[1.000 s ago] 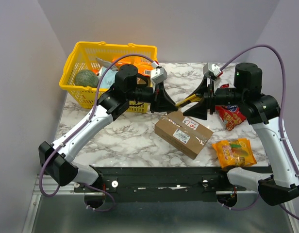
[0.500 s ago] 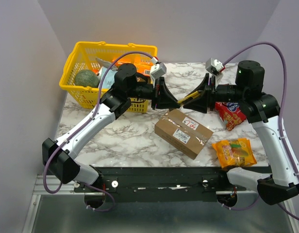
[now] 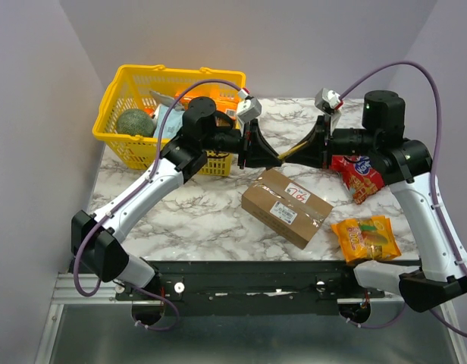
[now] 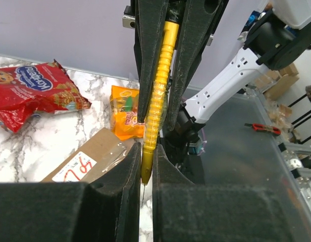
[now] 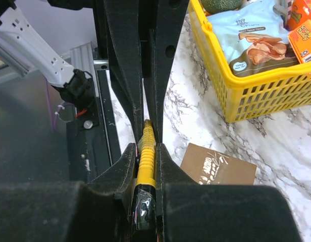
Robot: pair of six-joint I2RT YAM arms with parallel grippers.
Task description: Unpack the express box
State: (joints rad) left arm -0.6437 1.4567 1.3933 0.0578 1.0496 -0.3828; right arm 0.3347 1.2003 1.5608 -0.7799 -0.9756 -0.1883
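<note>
Marble table (image 3: 195, 216), centre: box (image 3: 286, 206), long axis slanting toward near-right, lies below where I have left gripper (image 3: 274, 157) and right gripper (image 3: 303, 151), equally near, both clenched on one yellow cutter (image 3: 292, 155).

Top view: we see only a short stretch of the yellow tool (image 3: 293, 155). The fingers of the left gripper (image 3: 275, 158) and right gripper (image 3: 313, 148) cover the rest. We can't read the express box (image 3: 285, 206) label, the print is too small. The right arm hides part of the red snack bag (image 3: 360, 176). Left wrist: the fingers hide most of the box, so we get only its scribbled corner. Right wrist: the tool's black end is blurred and the yellow basket (image 5: 256, 85) runs off frame.
</note>
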